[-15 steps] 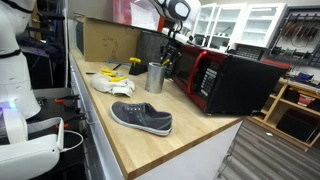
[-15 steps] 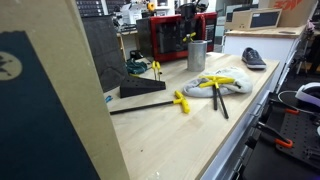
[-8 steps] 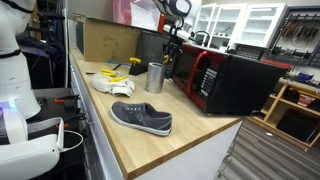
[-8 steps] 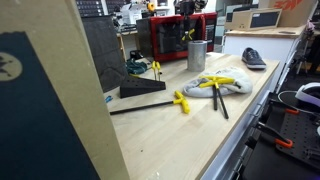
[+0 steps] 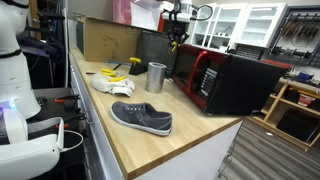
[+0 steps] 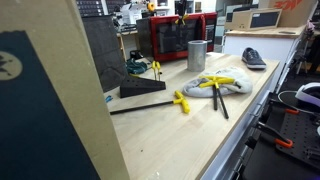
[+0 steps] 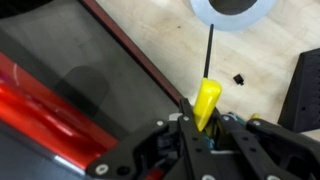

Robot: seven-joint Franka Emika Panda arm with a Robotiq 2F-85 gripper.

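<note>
The two fingers point(image 7: 186, 122) are closed narrow on the yellow handle of one hex key point(image 7: 207, 100). It hangs in the air, and its thin black shaft points down toward the one metal cup point(image 7: 235, 10) on the wooden worktop point(image 5: 150, 150). In an exterior view the tool point(image 5: 175, 38) is high above the cup point(image 5: 156, 77), just beside the one red and black microwave point(image 5: 225, 80). One grey shoe point(image 5: 141, 117) lies apart from the cup. One white cloth point(image 6: 222, 84) carries another yellow-handled tool point(image 6: 221, 80), and one more point(image 6: 181, 102) lies near it.
</note>
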